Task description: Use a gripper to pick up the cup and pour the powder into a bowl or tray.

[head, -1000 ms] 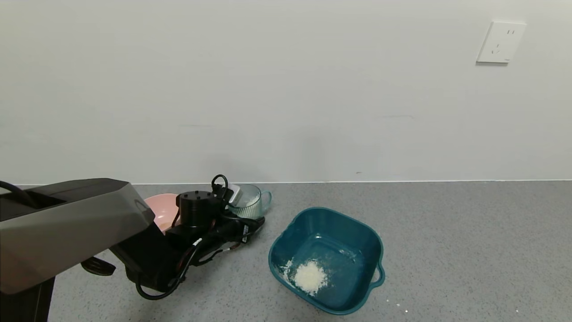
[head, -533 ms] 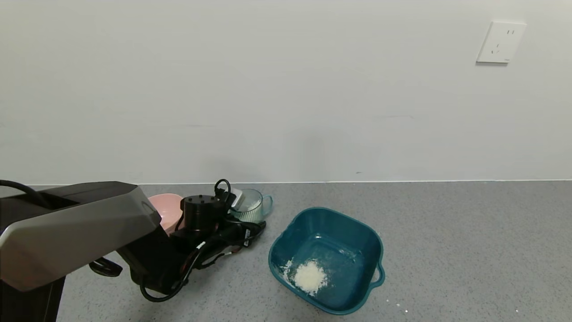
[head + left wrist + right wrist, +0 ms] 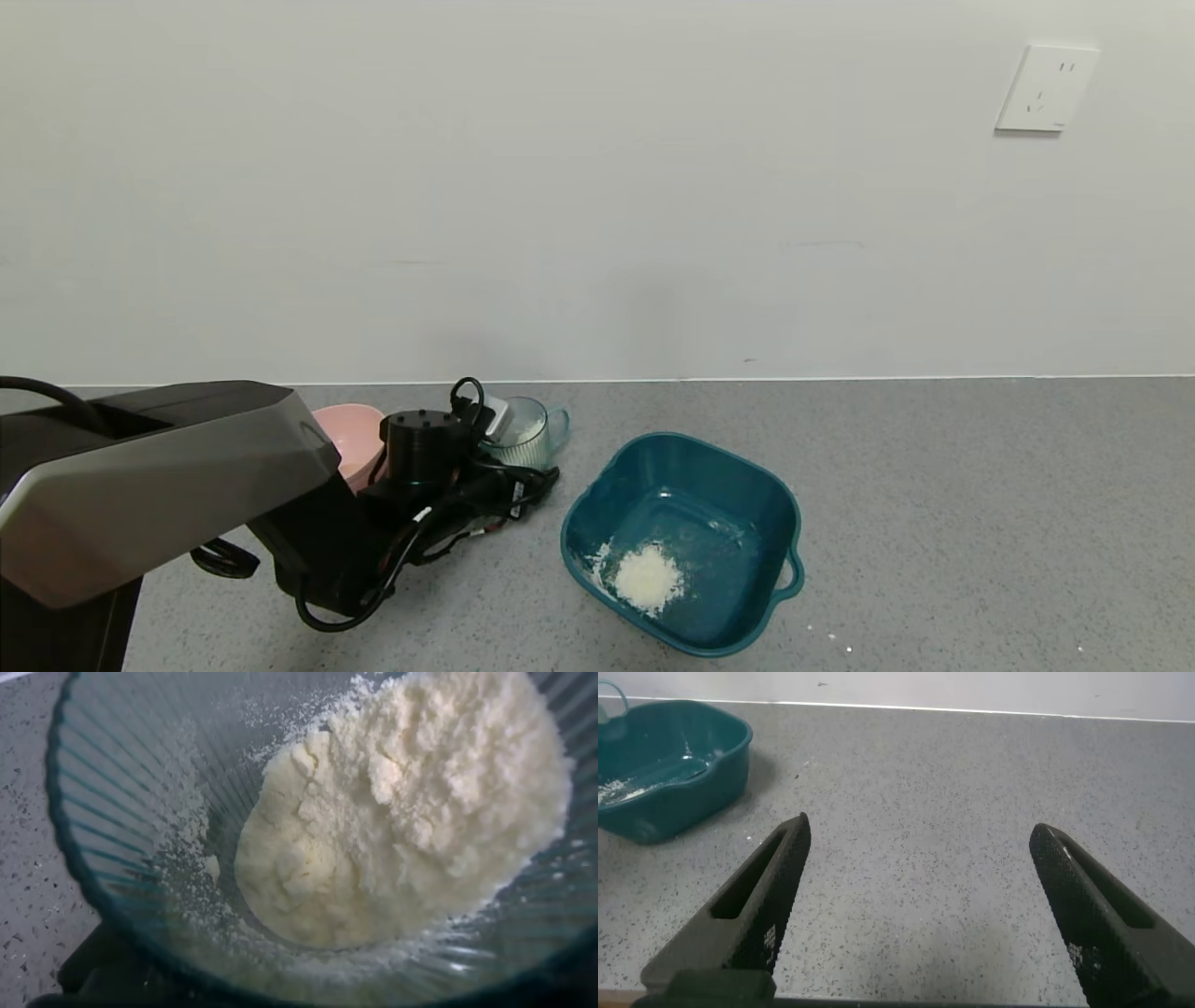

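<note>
Since earlier, left end effector [image 3: 499, 420] edges toward two o'clock, opening at cup [image 3: 527, 431].

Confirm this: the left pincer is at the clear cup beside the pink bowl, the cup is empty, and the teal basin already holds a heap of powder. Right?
Not quite: the cup is not empty. The left wrist view shows a clumpy heap of cream powder inside it. The rest stands: in the head view the left pincer is at the cup beside the pink bowl, and the teal basin already holds a heap of powder.
</note>
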Robot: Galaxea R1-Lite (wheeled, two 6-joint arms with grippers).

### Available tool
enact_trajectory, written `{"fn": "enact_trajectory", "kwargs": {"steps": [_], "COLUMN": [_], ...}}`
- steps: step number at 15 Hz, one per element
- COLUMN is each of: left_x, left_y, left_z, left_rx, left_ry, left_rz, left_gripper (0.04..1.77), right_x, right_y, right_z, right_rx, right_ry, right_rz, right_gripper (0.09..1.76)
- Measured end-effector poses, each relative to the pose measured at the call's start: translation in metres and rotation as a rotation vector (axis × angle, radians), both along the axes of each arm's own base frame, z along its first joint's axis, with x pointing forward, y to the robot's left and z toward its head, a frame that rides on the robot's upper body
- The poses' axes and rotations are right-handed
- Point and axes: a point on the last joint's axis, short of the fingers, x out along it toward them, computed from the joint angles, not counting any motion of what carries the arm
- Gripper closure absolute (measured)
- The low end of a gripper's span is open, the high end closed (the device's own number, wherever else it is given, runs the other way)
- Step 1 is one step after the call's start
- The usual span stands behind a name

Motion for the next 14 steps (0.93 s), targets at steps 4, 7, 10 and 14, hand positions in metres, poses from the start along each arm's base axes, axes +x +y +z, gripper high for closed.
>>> {"fn": "enact_trajectory", "kwargs": {"steps": [4, 7, 10, 14], "left_x": [-0.007, -0.015, -0.028, -0.061], "left_y": [0.004, 0.010, 0.020, 0.037], "left_z": [0.011, 0.035, 0.065, 0.118], "left_rx": [0.020, 0.024, 0.029, 0.025], "left_ry": [0.049, 0.062, 0.073, 0.055], "left_rz": [0.008, 0.019, 0.039, 0.069], "left_gripper": [0.18, 0.15, 0.13, 0.12], "right_x": [0.000, 0.000, 0.000, 0.000], "right_y": [0.000, 0.000, 0.000, 0.000], "right_z": [0.000, 0.000, 0.000, 0.000], "right_rx": [0.000, 0.000, 0.000, 0.000], "right_ry": [0.000, 0.000, 0.000, 0.000], "right_rz": [0.000, 0.000, 0.000, 0.000], "right_gripper": [0.14, 0.14, 0.14, 0.14]}}
